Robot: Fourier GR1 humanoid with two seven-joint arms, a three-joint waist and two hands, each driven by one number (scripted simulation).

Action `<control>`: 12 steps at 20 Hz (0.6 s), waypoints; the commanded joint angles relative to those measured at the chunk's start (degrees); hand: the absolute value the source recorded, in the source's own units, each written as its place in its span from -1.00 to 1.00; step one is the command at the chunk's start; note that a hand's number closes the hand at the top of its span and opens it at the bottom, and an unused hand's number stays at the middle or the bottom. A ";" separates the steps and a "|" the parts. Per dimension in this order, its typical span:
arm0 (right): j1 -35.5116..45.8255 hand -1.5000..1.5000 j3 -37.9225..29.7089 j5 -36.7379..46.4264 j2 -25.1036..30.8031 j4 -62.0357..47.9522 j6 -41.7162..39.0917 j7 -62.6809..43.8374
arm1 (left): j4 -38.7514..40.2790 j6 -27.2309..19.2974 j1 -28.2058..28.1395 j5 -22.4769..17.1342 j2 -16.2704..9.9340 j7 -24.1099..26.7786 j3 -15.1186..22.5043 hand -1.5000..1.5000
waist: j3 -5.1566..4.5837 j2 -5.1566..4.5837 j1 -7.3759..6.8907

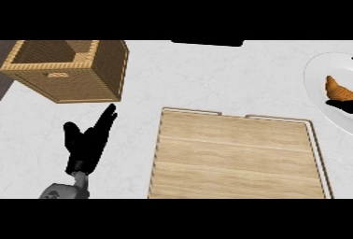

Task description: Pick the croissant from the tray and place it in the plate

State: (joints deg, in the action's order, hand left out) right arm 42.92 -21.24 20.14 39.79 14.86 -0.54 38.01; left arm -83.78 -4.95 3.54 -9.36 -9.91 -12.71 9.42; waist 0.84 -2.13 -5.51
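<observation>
Golden curved flaky croissant [337, 88] on round white plate [318, 70], far right edge. Flat rectangular pale wooden tray [236, 158] bare, centre. Black left hand [88, 141] resting, fingers straight up. Square woven wicker basket [69, 67] upper left.

The golden-brown croissant [336, 88] lies on the white round plate [318, 100] at the right edge (black fingers [342, 107] touching it), beside the bare wooden tray [238, 158]. The left hand [88, 140] rests open near a wicker basket [69, 70].
</observation>
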 commanded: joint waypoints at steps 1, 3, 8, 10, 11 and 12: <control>1.45 -1.00 -4.33 -4.41 0.51 -1.83 -4.55 4.82 | 2.27 -0.03 -0.65 -0.58 0.58 0.26 -0.63 0.00 | -0.20 -0.32 0.72; 2.13 -1.00 -7.47 -7.44 1.57 -2.88 -6.41 4.99 | 1.02 0.23 -2.60 -0.14 1.60 1.15 1.12 0.00 | -0.19 -0.13 0.61; 3.01 -1.00 -10.63 -10.15 4.01 -6.20 -9.59 2.36 | 1.64 -0.54 -2.09 0.97 2.23 1.25 1.53 0.00 | -0.26 -0.24 0.72; 2.01 -1.00 -11.18 -10.96 7.11 -7.10 -16.79 2.19 | 1.35 -1.06 -2.20 1.16 2.78 0.11 2.02 0.00 | -0.22 -0.09 1.52; 0.30 -1.00 -11.11 -10.86 8.27 -7.47 -19.12 3.15 | 0.75 -0.33 -3.29 0.37 1.54 1.32 0.52 0.00 | -0.21 -0.05 1.37; -0.08 -1.00 -11.08 -10.95 9.17 -7.58 -22.01 3.47 | 0.53 0.36 -3.33 -0.17 1.46 0.56 0.69 0.00 | -0.18 -0.03 1.56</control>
State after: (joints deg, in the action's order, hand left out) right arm 44.17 -31.16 10.44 45.72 8.74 -15.04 41.18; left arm -84.17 -5.68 2.08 -8.52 -9.21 -11.38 9.19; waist 0.93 -1.91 -4.32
